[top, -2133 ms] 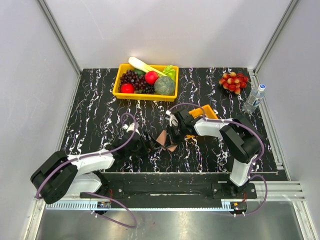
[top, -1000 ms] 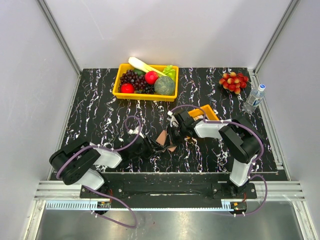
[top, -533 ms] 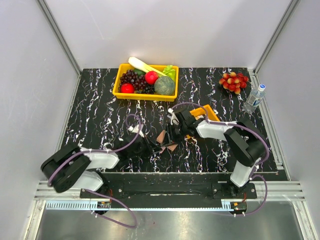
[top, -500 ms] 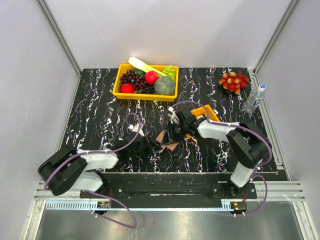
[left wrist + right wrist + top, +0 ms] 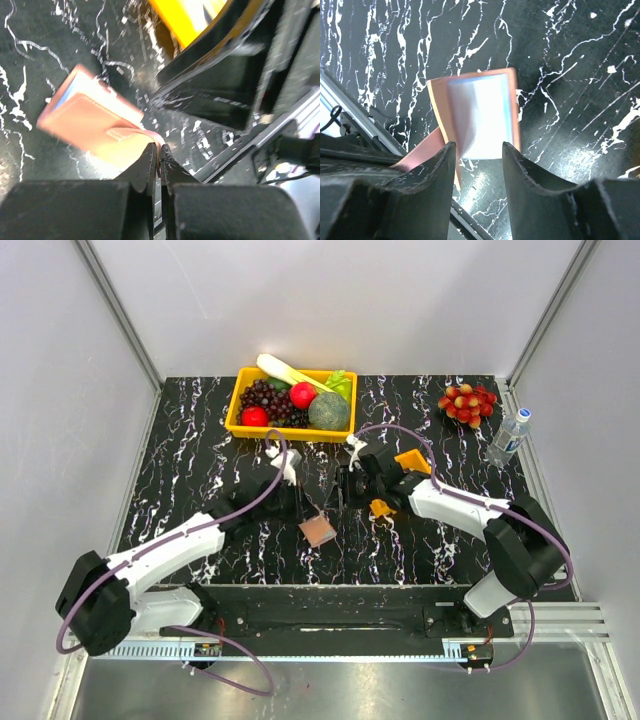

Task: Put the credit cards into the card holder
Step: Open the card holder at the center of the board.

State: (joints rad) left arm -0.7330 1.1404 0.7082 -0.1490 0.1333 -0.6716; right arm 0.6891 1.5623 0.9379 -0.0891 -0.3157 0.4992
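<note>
Left wrist view: left hand (image 5: 159, 156) clenched on the strap tab of the card holder (image 5: 90, 125), blurred, over the dark marbled worktop (image 5: 30, 30). Right hand (image 5: 477, 149) released, jaws apart, directly above the holder's pale inner face. Holder sits mid-worktop, between both arms.

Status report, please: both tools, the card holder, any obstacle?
Left tool shut on the tab of the card holder. Right tool open, above it. Nothing between them.
</note>
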